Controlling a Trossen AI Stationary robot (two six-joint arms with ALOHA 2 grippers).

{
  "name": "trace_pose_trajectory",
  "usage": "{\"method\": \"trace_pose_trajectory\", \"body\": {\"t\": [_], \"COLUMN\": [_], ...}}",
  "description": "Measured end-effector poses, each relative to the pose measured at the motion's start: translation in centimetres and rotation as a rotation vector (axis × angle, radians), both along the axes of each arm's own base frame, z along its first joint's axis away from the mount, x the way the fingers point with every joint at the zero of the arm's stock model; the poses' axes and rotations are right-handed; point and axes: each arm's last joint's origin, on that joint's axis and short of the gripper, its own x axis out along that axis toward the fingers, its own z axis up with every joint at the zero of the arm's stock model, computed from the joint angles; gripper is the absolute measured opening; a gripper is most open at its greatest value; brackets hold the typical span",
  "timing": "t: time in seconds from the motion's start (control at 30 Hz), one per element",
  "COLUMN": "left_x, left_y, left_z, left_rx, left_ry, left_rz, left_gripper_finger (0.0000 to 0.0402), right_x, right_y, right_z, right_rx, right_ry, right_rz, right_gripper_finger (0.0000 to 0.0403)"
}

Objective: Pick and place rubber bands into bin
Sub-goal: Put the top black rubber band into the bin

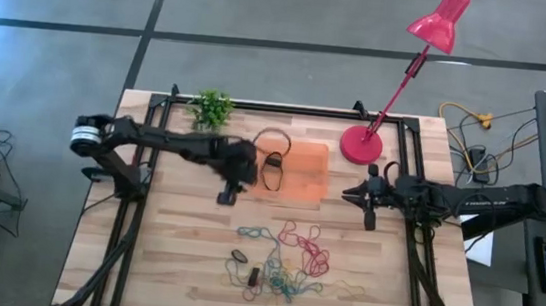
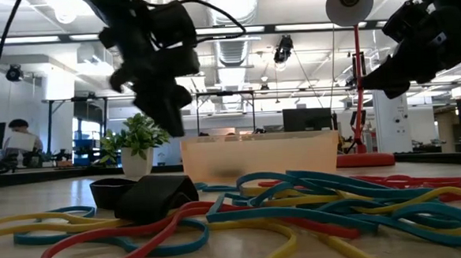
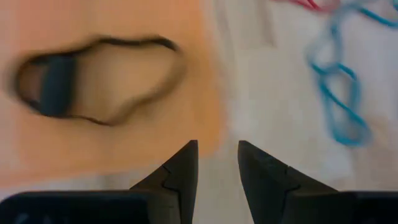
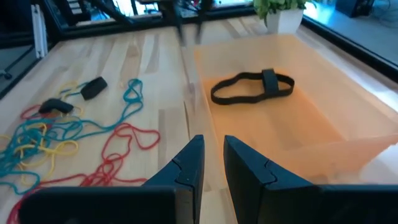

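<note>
The bin (image 1: pixel 306 171) is a shallow orange tray on the far middle of the table. One black rubber band (image 4: pixel 252 87) lies flat on its floor, also seen from the left wrist (image 3: pixel 99 74). The other rubber bands (image 1: pixel 288 260), red, blue, green and yellow, lie in a loose tangle on the wood nearer the front edge. My left gripper (image 1: pixel 235 178) hangs over the bin's left rim, pointing steeply down, open and empty (image 3: pixel 217 168). My right gripper (image 1: pixel 354 193) waits by the bin's right side, its fingers (image 4: pixel 213 158) a narrow gap apart with nothing between them.
A red desk lamp stands with its round base (image 1: pixel 361 143) just right of the bin's far corner. A small potted plant (image 1: pixel 212 109) stands at the far left. Two small dark pieces (image 1: pixel 240 256) (image 1: pixel 253 275) lie among the bands. Black frame rails run along the table's sides.
</note>
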Motion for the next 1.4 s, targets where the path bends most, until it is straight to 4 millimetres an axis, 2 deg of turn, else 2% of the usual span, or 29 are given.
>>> {"method": "trace_pose_trajectory", "body": {"t": [0.37,0.7,1.0,1.4], "left_x": [-0.4,-0.5,-0.3,0.4], "left_y": [-8.3,-13.2,-15.3,-15.7], "left_z": [-0.7,-0.3,-1.7,-4.8], "left_rx": [-0.055,-0.073,-0.053,-0.031], "left_ry": [0.029,-0.086,-0.097,-0.016], "left_rz": [-0.077,-0.118,-0.149,-0.153], "left_gripper_finger": [0.0098,0.0098,0.0098,0.0098], "right_x": [0.1,0.2,0.1,0.1], "right_y": [0.0,0.0,0.0,0.0], "right_z": [-0.4,-0.2,-0.5,-0.6], "right_rx": [-0.008,-0.012,-0.009,-0.001], "right_ry": [0.019,0.003,-0.008,-0.008], "right_rz": [0.001,0.001,0.0,-0.001], "right_gripper_finger": [0.0052,0.0052,0.0052,0.0052]}}
